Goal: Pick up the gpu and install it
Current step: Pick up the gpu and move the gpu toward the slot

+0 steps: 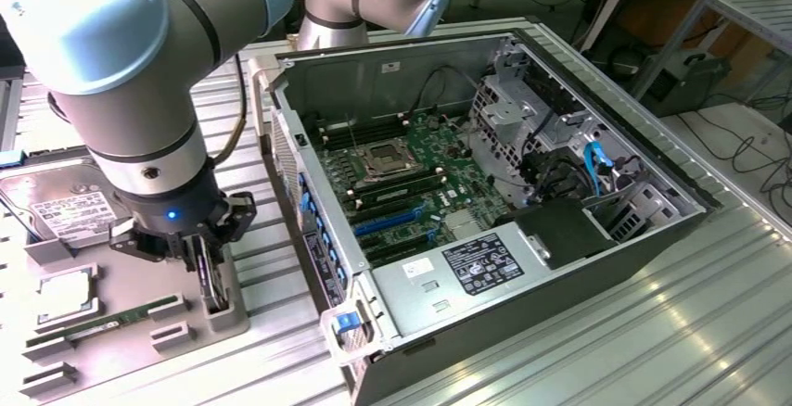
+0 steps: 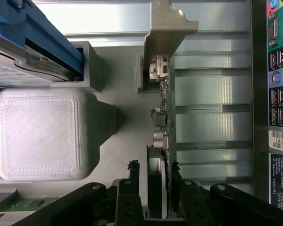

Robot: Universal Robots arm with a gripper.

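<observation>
Gpu [image 2: 160, 117] stands on edge inside the half-open pincer [image 2: 154, 165], not yet clamped.

There is one arm [image 1: 136, 100] with one gripper [image 1: 202, 262], one gpu [image 2: 161, 117], one hard drive [image 1: 74, 207], one memory stick [image 1: 118, 321], one processor [image 1: 62, 299], one tray [image 1: 167, 339], one open computer [image 1: 495, 193] and one desk [image 1: 644, 332].

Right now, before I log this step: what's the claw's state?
Claw: straddling the upright gpu; half-open.
</observation>
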